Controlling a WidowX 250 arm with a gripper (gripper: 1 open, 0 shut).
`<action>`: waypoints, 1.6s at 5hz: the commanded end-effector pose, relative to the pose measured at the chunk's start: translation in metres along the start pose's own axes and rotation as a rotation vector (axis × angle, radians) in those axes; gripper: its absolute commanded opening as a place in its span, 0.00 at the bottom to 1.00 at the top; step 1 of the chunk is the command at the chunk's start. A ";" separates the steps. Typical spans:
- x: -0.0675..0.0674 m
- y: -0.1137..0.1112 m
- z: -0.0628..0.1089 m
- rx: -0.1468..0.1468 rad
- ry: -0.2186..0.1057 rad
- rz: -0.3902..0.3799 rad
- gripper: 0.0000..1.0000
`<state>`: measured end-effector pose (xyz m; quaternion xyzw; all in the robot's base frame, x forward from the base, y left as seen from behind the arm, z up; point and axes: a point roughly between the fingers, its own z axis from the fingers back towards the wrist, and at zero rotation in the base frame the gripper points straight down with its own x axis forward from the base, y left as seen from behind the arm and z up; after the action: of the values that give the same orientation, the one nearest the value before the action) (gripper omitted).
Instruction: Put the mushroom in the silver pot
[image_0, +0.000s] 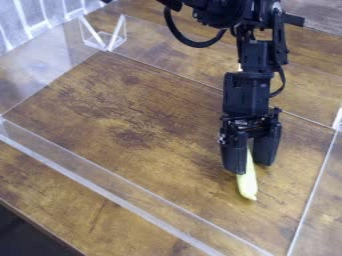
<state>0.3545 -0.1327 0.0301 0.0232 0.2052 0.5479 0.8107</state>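
Note:
Neither the mushroom nor the silver pot shows in this view. My black gripper (250, 152) points steeply down over the right part of the wooden table (120, 110), its two fingers (234, 156) apart and open. A spoon with a yellow-green handle (247, 185) lies on the wood right below it. The handle sticks out toward the near edge from between the fingertips. The spoon's metal bowl is hidden behind the gripper. I cannot tell whether the fingers touch the spoon.
A clear acrylic wall (94, 185) runs along the near left edge of the table, and another clear wall (321, 190) stands at the right. A clear plastic stand (96, 30) sits at the back left.

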 end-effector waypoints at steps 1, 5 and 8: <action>-0.012 -0.003 0.032 -0.062 -0.023 -0.042 1.00; -0.003 -0.013 0.038 -0.056 -0.015 0.057 1.00; 0.017 -0.013 0.029 -0.018 -0.025 0.051 1.00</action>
<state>0.3717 -0.1256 0.0327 0.0459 0.2094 0.5612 0.7994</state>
